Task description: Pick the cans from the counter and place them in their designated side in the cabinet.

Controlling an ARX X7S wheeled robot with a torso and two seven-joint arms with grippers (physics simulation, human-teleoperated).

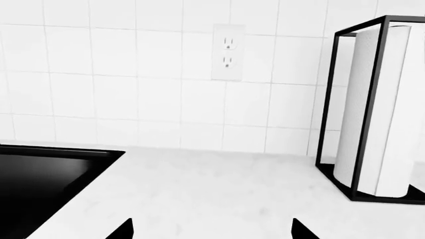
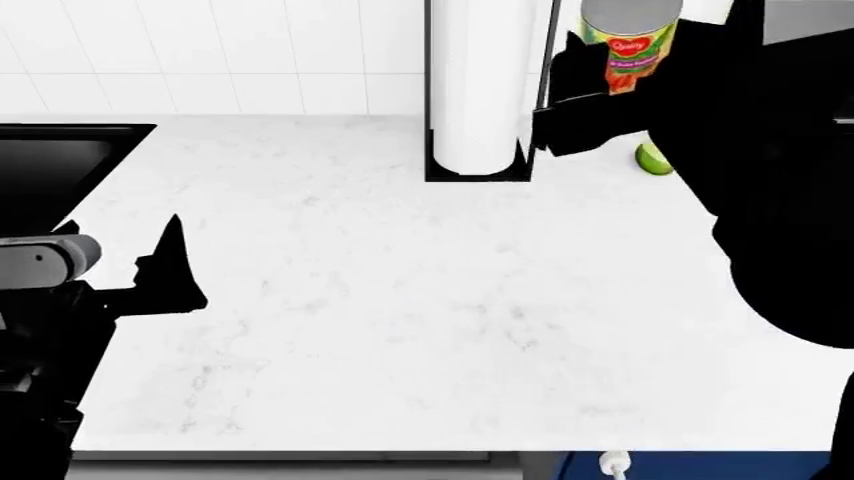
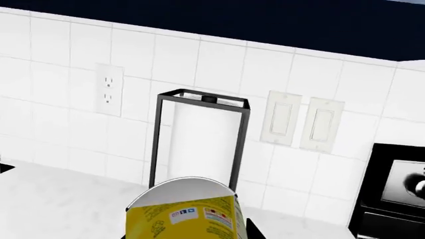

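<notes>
Gripping: right end effector [image 2: 607, 85] is clenching the yellow-labelled can [image 2: 627, 45], lifted clear of the table [image 2: 400, 320] near its back edge.
Can surroundings: it is hanging just beside the paper towel holder [image 2: 481, 90], with the lime [image 2: 653, 158] lying below.
Left end effector [image 2: 167, 275]: is hovering released, fingers spread, over the table's left part, holding nothing.

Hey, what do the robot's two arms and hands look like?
Both arms are matte black. The left arm has a grey cylindrical segment near the wrist, and the left hand ends in pointed, wedge-shaped black fingers. The right arm is bulky and rounded, with a blocky black right hand.
</notes>
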